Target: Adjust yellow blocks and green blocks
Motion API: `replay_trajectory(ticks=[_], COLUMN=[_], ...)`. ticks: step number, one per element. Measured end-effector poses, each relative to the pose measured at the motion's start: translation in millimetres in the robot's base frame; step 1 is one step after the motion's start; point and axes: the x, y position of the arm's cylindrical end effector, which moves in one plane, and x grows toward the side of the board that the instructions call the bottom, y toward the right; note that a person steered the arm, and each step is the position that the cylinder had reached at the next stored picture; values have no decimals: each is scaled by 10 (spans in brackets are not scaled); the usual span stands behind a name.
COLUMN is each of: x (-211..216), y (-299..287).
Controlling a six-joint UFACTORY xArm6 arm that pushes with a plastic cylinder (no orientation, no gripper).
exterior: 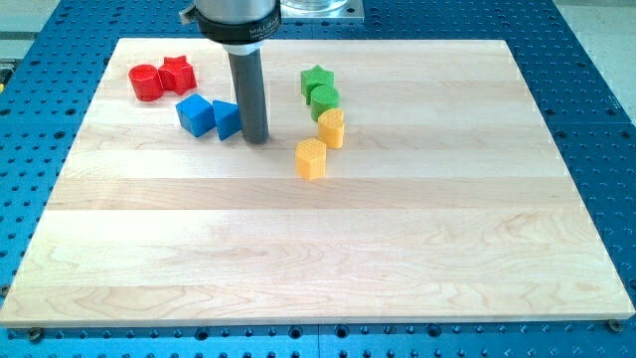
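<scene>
Wooden counter (318, 249) on a blue perforated base (596, 60); dark rod comes down from the view's top, its tip (255, 139) on the counter in the upper-left part; end effector is only this rod, no jaws, so it is neither clenched nor grasping anything.

2 green blocks near the view's top centre: green star-like block (316, 81) above, green rounded block (325, 99) just below it, touching or nearly so; 2 yellow blocks below them: yellow rounded block (332, 127) right under the lower green one, appears to touch it; yellow hexagon-like block (311, 158) lower and slightly to the view's left, close to the other yellow, contact cannot be told; the 4 form a short column leaning toward the view's left at the bottom.

Tip sits to the view's left of this group, apart from it, nearest the yellow ones; tip is right beside the blue wedge-like block (228, 118), appears to touch its right side; blue cube (196, 114) just left of that; red cylinder (146, 83) and red star-like block (177, 74) together at the view's upper left.
</scene>
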Motion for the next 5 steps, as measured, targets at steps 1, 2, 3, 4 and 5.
replay_trajectory(ticks=[1, 2, 3, 4, 5], x=[117, 396, 464, 780, 1565], y=[-52, 271, 606, 542, 801])
